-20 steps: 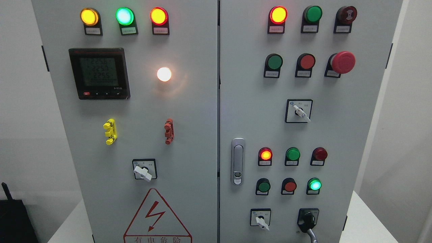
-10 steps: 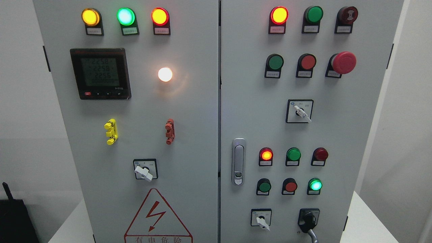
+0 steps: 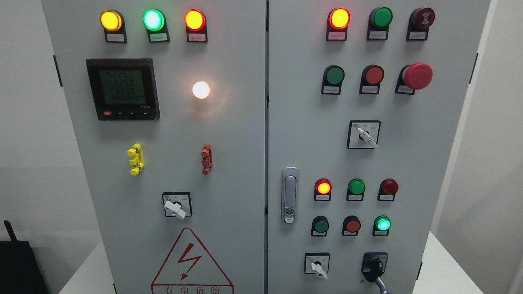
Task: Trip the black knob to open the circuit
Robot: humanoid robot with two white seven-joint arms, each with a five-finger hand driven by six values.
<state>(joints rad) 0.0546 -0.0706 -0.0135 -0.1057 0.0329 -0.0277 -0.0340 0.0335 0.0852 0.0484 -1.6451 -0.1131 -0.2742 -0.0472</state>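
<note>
The black knob [image 3: 374, 264] sits at the 5 o'clock corner of the right-hand door [image 3: 433, 163] of a grey sheet-metal cabinet, on a square black plate. It is a glossy, elongated plastic handle; its long axis runs close to vertical, with the lower end leaning slightly toward 5 o'clock. From that lower end a grey metallic stem [image 3: 381, 284] runs toward 5 o'clock to the picture's bottom edge; whether it touches the knob cannot be told. No robot hand shows, so the state of the fingers cannot be told. At 9 o'clock from the knob, a white lever selector [image 3: 318, 267] on a white-faced square plate points toward 5 o'clock. At 12 o'clock from the knob, a lit round green lamp [image 3: 383, 223] ends a row with a matte red push button [image 3: 352, 225] and a dark green push button [image 3: 321, 225]. Higher up, a second white selector [image 3: 366, 136] also points toward 5 o'clock, and a red mushroom-head button [image 3: 417, 76] protrudes at 1 o'clock. A brushed-metal latch handle [image 3: 289, 195] stands upright by the door seam. On the left door [image 3: 237, 163], a black-framed digital meter [image 3: 122, 88] shows lit digits. The cabinet rests on a white tabletop [image 3: 445, 269].
</note>
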